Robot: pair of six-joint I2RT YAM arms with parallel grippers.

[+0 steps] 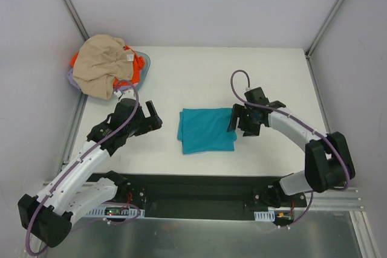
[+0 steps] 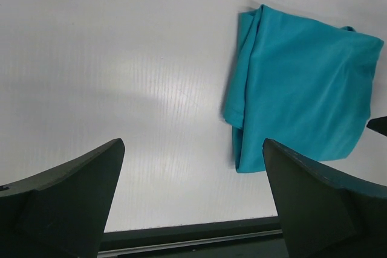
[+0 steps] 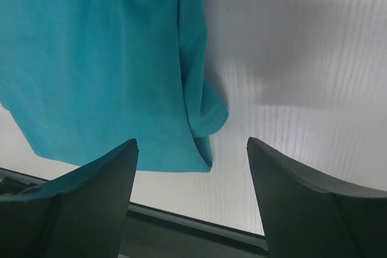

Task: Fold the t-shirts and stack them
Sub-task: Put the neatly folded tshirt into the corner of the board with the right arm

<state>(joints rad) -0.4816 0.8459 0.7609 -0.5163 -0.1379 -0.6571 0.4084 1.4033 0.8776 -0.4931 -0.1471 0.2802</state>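
Wide open, empty: left end effector (image 1: 152, 117) left of folded teal t-shirt (image 1: 207, 130), right end effector (image 1: 239, 125) over its right edge

The folded t-shirt (image 1: 207, 131) lay flat near the middle of the table (image 1: 254, 70), between the two grippers. The left gripper (image 1: 151, 117) was to its left, apart from it. The right gripper (image 1: 237, 122) was at its right edge. In the far left corner sat the basket (image 1: 146, 63), well behind the left gripper. In it, a crumpled t-shirt (image 1: 103, 64) was heaped on top of a lower t-shirt (image 1: 137, 72).
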